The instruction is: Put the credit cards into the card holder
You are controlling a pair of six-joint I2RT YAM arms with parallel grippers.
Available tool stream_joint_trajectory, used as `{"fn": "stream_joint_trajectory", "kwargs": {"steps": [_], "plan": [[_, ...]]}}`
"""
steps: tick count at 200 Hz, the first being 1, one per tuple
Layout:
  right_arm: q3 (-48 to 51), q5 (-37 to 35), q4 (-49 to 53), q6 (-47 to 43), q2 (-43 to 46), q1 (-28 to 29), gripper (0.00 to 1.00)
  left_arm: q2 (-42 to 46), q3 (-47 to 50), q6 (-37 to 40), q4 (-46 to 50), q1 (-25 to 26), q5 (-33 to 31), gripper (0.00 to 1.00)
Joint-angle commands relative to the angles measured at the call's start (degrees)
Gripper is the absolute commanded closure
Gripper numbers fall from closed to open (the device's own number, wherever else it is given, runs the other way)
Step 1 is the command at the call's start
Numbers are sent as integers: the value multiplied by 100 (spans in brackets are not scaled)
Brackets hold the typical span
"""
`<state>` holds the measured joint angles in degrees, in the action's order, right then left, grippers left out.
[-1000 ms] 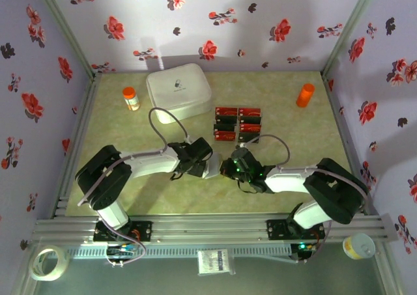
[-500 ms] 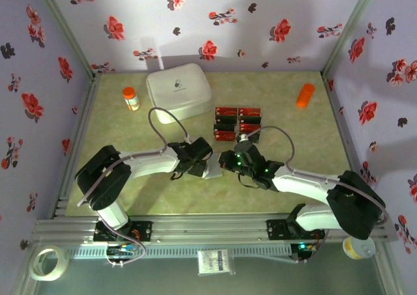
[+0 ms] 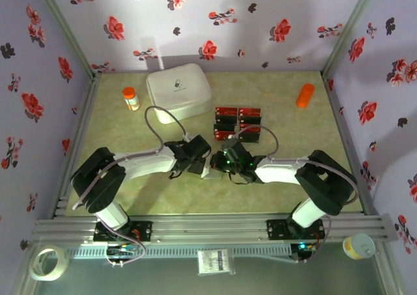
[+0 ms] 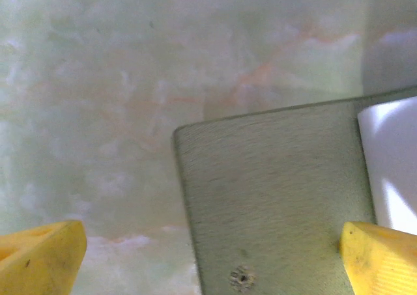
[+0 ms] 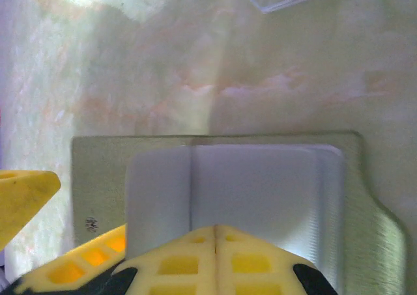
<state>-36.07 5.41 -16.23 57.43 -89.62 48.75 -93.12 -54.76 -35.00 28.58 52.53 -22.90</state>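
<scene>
- The card holder (image 4: 273, 204) is seen lying flat near the middle of the desk (image 4: 98, 80), somewhat toward its near edge. A pale panel (image 5: 260, 184) is laid on its olive face, and what that panel is cannot be told.
- The credit cards (image 3: 238, 122) are set in two rows further toward the far edge, apart from the holder. None is seen inside it.
- The left gripper (image 4: 208, 259) is spread wide over the holder's corner, with nothing gripped.
- The right gripper (image 3: 220, 166) is held close over the pale panel. Whether anything is pinched cannot be told.
- The holder is judged to be in preparation, opened or steadied. Next, a card must be fetched and slid in while the holder is pinned.
</scene>
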Motion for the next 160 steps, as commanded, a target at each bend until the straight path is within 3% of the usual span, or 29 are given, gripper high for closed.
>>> {"fn": "stream_joint_trajectory", "kwargs": {"steps": [1,68,160], "plan": [[-262,161,-281,-19,-120,81,100,490,176,49,-98,-311,-5,0],[-651,350,-521,83,-763,340,100,1103,563,-182,-511,-1090,687,0],[-506,477,-974,319,-1234,403,100,916,415,-35,-494,-1120,977,0]]}}
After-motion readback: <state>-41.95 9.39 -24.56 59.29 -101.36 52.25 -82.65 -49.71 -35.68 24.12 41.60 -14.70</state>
